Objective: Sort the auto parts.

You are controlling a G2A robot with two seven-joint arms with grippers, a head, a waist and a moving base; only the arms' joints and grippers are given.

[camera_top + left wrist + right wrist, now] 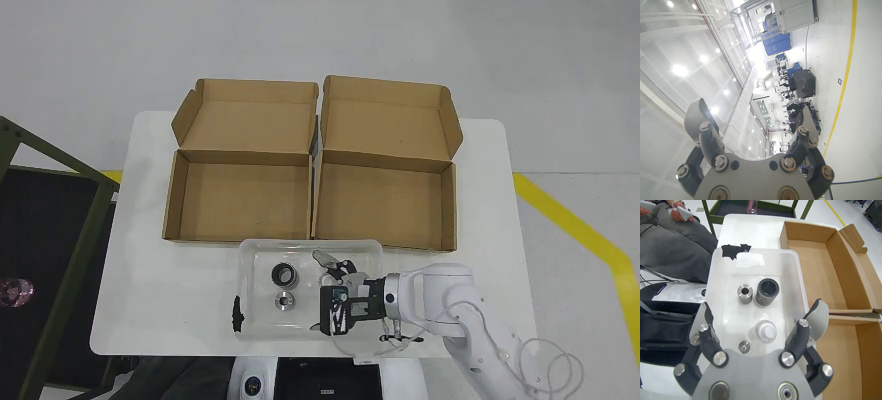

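Observation:
A clear plastic bin (799,275) holds the parts: a steel bushing (745,293), a dark linear bearing (767,293), a clear piece with a white cap (766,331) and a small metal piece (744,346). My right gripper (762,307) hangs open above the bin, with the capped piece below and between its fingers and nothing held. From above, the right gripper (330,295) is over the right half of the bin (310,243), beside the bearing (286,273) and bushing (285,300). My left gripper (752,106) is open and empty, facing the hall's ceiling.
Two open cardboard boxes, one on the left (240,200) and one on the right (385,205), stand side by side just behind the bin, lids folded back. A green frame cart (60,250) stands off the table's left side. Black tape (732,250) marks the bin's end wall.

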